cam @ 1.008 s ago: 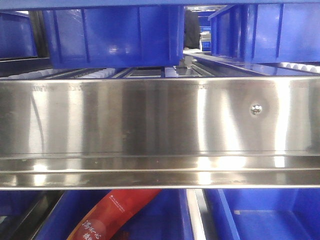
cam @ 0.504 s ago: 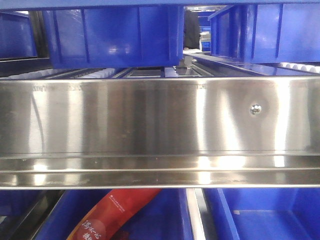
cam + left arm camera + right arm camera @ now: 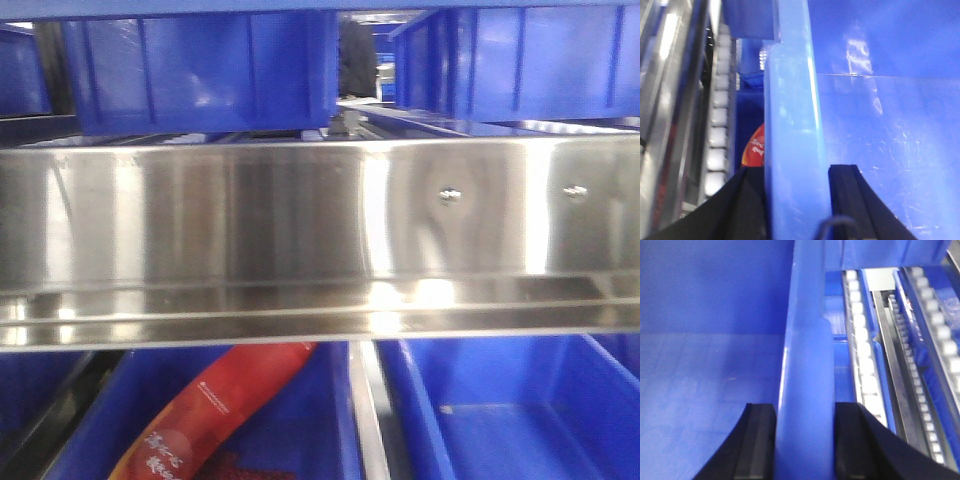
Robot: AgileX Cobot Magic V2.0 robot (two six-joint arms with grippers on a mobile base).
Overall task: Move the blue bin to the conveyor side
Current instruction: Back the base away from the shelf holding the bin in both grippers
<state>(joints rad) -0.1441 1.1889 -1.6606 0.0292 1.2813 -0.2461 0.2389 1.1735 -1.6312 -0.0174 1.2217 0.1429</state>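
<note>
A stainless-steel rail [image 3: 300,230] bars the middle of the front view, leaving openings only above and below it. The blue bin [image 3: 880,150] wall fills the left gripper [image 3: 795,172], with a roller track [image 3: 717,140] close outside. More rollers [image 3: 862,355] flank the right gripper [image 3: 805,410]. The bin's interior lies open.

Most of the shot is a wide stainless-steel rail [image 3: 250,220] running straight across the middle. It's super shiny, with two screw heads [image 3: 451,195] on its right half. Sitting above it are the upper-left blue bin [image 3: 200,70] and the upper-right blue bin [image 3: 520,65], both ribbed, with a dark gap between them. Below the rail, the lower-left blue bin [image 3: 325,420] has a red packet [image 3: 225,410] lying slantwise in it, lettering too blurry to read. A pale divider strip [image 3: 365,420] separates it from the lower-right blue bin [image 3: 520,430]. Whole frame's a bit soft.
</note>
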